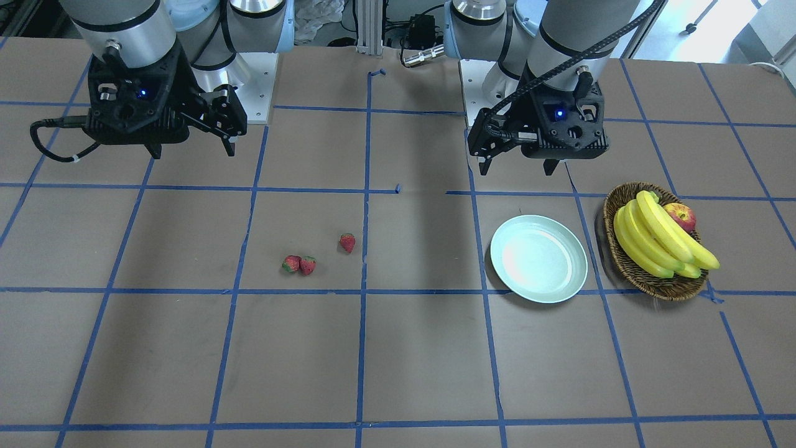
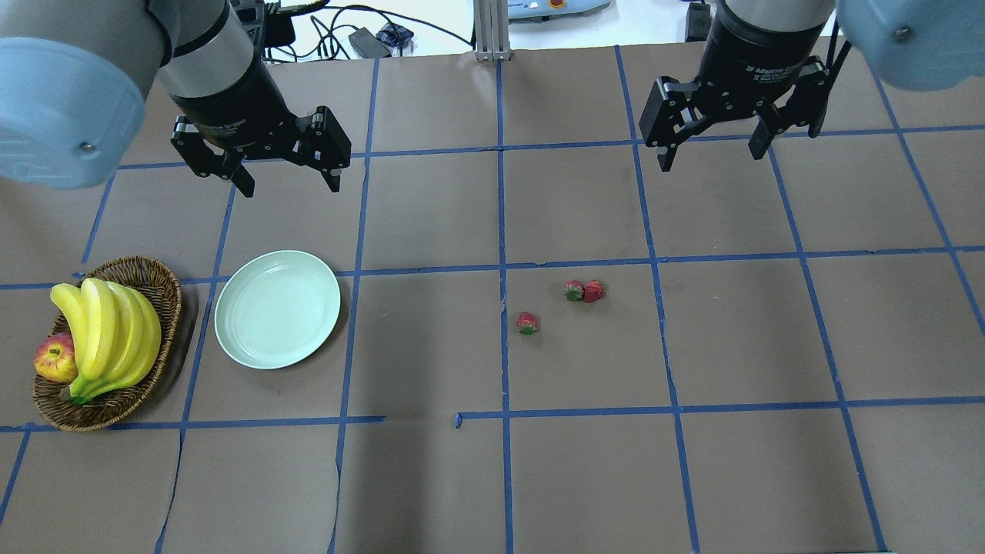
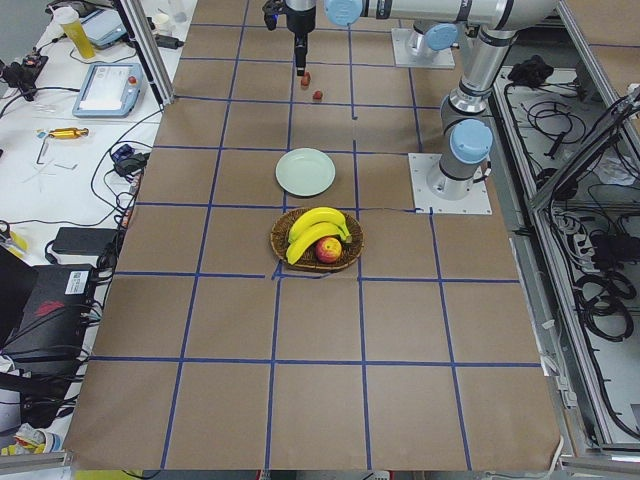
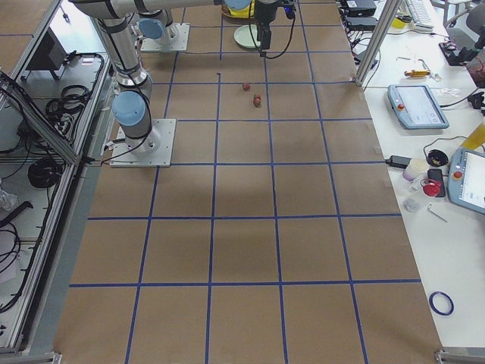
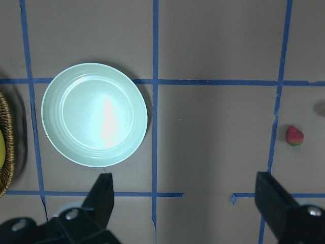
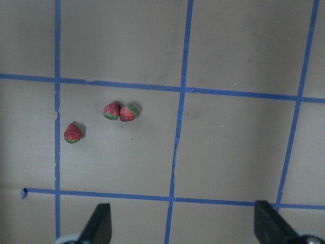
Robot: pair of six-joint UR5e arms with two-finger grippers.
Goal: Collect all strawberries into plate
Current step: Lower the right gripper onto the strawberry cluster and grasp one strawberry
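Observation:
Three strawberries lie on the brown table: one alone (image 2: 528, 323) and two touching each other (image 2: 574, 291) (image 2: 593, 291). They also show in the front view (image 1: 347, 242) (image 1: 291, 264) (image 1: 308, 265) and the right wrist view (image 6: 72, 133) (image 6: 111, 110) (image 6: 128, 112). The mint-green plate (image 2: 277, 308) is empty, left of centre. My left gripper (image 2: 291, 187) is open and empty, hovering beyond the plate. My right gripper (image 2: 710, 158) is open and empty, high and beyond the strawberries to their right. The left wrist view shows the plate (image 5: 94, 114) and one strawberry (image 5: 294, 135).
A brown wicker basket (image 2: 154, 277) with bananas (image 2: 108, 327) and a red-yellow apple (image 2: 55, 358) stands just left of the plate. Blue tape lines grid the table. Cables and equipment lie beyond the far edge.

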